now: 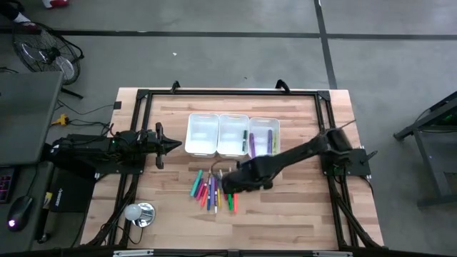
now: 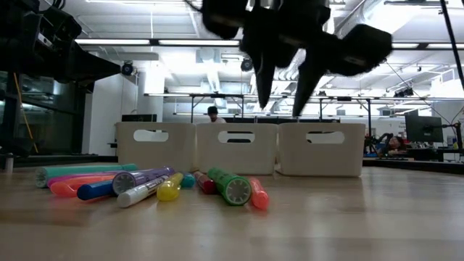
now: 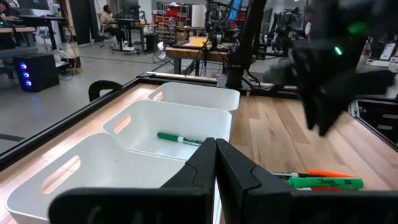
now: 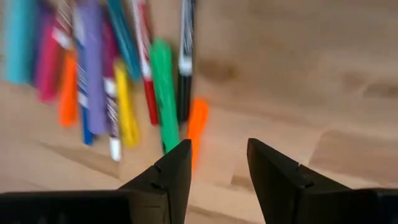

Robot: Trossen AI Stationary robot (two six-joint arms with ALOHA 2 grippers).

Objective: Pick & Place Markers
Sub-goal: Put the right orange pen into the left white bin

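Right gripper (image 4: 217, 180) hangs open and empty over the worktop (image 1: 300, 221), just above the near edge of the marker pile (image 1: 212, 190). In its wrist view the fingers (image 4: 171, 177) frame bare wood, with the orange marker (image 4: 197, 127) and green marker (image 4: 163, 93) just ahead of them. In the low view the gripper (image 2: 284, 90) is clear of the surface, jaws apart, touching nothing.

Markers lie loose in a fan on the worktop, in front of the three white bins (image 1: 232, 134): teal, pink, blue, purple, yellow, red, green, orange, side by side and partly overlapping. Low view shows a fat green marker (image 2: 230, 187) cap-end toward the camera, orange one touching it.

Some markers are already binned: a green one (image 3: 180, 139) in the middle bin, more in the right-hand bin (image 1: 263, 135).

Left gripper (image 3: 216, 165) is closed, holding nothing, parked at the worktop's left side beside the bins.
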